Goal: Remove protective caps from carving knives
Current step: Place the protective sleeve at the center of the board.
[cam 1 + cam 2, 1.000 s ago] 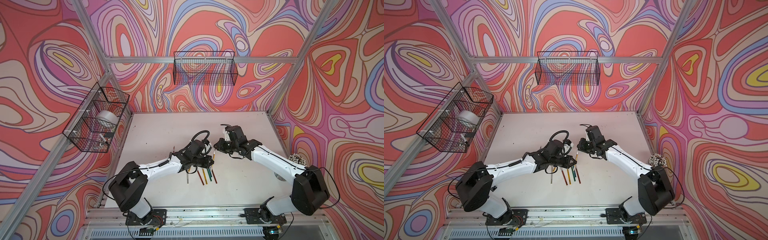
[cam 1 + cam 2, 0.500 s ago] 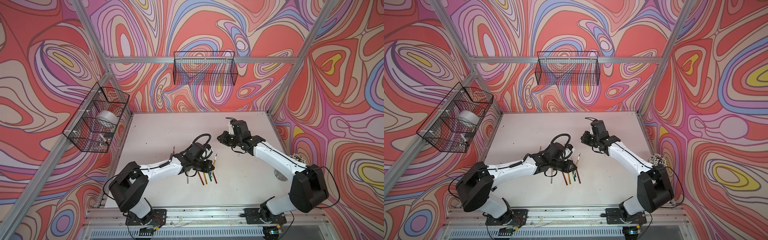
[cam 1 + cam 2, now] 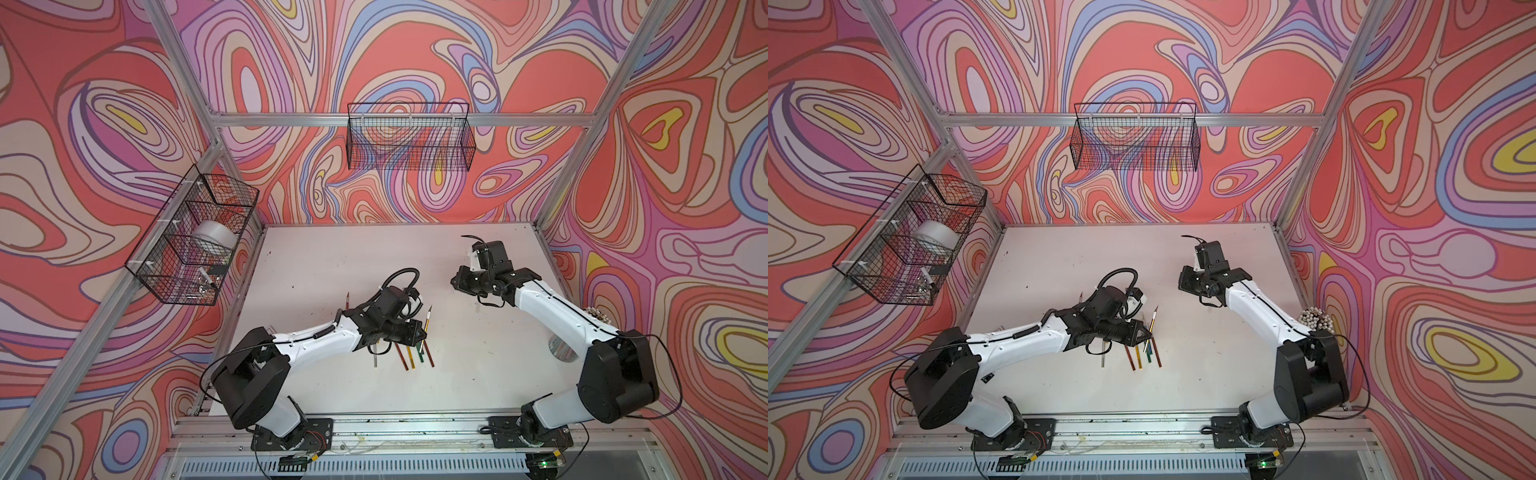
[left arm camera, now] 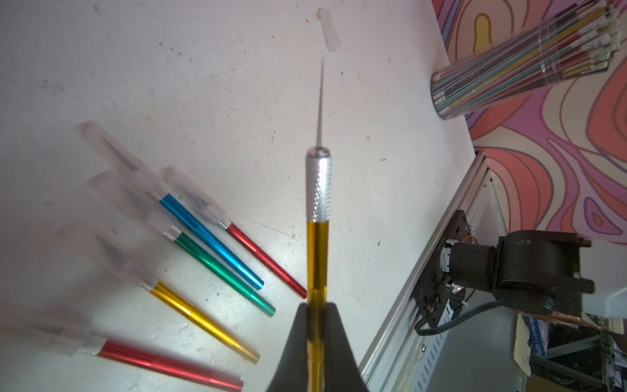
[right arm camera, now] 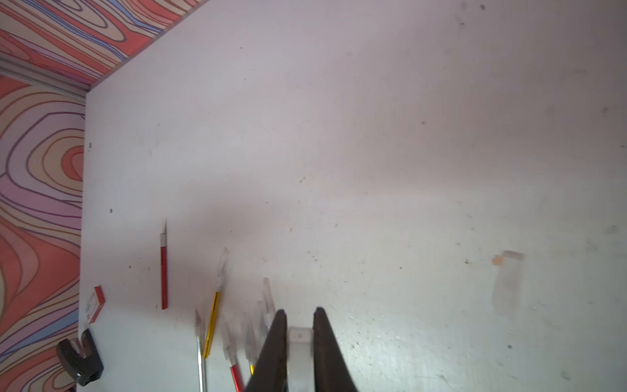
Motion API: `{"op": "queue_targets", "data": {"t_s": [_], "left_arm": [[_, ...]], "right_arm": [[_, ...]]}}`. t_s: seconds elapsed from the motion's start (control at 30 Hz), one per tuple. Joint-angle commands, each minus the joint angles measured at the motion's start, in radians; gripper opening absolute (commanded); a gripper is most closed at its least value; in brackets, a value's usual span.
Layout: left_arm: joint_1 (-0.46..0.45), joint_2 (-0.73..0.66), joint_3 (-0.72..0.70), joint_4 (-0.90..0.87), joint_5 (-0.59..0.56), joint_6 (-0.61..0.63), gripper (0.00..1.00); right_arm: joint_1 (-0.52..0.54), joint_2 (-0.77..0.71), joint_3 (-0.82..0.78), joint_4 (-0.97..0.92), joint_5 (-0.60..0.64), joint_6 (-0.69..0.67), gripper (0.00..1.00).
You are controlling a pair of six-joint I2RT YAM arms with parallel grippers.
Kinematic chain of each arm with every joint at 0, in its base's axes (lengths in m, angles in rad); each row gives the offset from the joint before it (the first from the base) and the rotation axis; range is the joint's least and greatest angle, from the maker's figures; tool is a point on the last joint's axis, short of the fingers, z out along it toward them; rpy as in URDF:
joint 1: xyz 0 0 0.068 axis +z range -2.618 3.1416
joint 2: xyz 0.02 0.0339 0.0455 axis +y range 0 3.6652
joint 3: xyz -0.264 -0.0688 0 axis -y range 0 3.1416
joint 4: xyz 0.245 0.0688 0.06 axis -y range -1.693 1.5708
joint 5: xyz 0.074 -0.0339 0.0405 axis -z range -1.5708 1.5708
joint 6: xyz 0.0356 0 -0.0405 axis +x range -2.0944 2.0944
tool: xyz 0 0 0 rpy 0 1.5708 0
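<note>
Pinching the handle of a gold carving knife [image 4: 318, 237], the left pincer [image 4: 317, 314] is holding it above the table [image 4: 237, 85] with the bare blade pointing straight out past its tips, and one loose protective cap [image 4: 329, 30] is lying out beyond the blade point. Five capped knives [image 4: 210, 237] are lying fanned out to one side of this pincer, and a clear cup of sticks [image 4: 522, 57] is standing well off on the other side. The right pincer [image 5: 299, 320], well apart from the left one, is squeezing a whitish cap [image 5: 299, 339] between its fingers, with a bare red knife [image 5: 164, 271] lying alone farther out.
</note>
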Motion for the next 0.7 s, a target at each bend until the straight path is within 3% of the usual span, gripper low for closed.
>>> {"op": "queue_targets", "data": {"t_s": [0.0, 0.67], "left_arm": [[-0.007, -0.03, -0.012, -0.015, -0.027, -0.012, 0.05], [-0.007, -0.049, -0.02, -0.029, -0.051, -0.005, 0.04]], "right_arm": [[-0.026, -0.012, 0.005, -0.106, 0.076, -0.08, 0.1], [-0.168, 0.18, 0.029, -0.222, 0.205, -0.174, 0.12]]}}
